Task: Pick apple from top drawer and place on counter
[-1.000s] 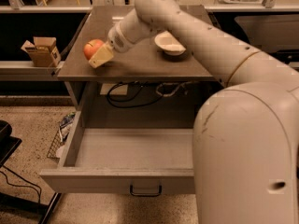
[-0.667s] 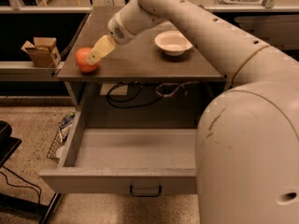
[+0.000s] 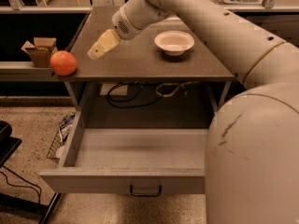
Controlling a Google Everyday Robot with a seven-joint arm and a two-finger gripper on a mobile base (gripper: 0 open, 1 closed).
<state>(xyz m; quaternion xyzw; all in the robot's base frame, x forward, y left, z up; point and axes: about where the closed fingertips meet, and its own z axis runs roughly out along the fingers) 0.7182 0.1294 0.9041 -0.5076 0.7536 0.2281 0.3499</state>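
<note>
The red-orange apple [image 3: 64, 63] is at the front-left corner of the grey-brown counter [image 3: 140, 59], overlapping its edge. I cannot tell whether it rests on the counter or on the side shelf beside it. My gripper [image 3: 99, 48] hangs over the left part of the counter, to the right of the apple and apart from it, holding nothing. The top drawer [image 3: 140, 148] is pulled out below the counter. Its grey floor is bare and its dark handle [image 3: 145, 190] faces the front.
A white bowl [image 3: 174, 42] stands on the counter to the right of the gripper. A cardboard box [image 3: 40, 51] sits on the narrow side shelf just left of the apple. Cables [image 3: 126, 97] hang under the counter. My arm fills the right side.
The apple has moved left, away from the gripper, to the counter's front-left corner. The gripper has risen a little and no longer touches it.
</note>
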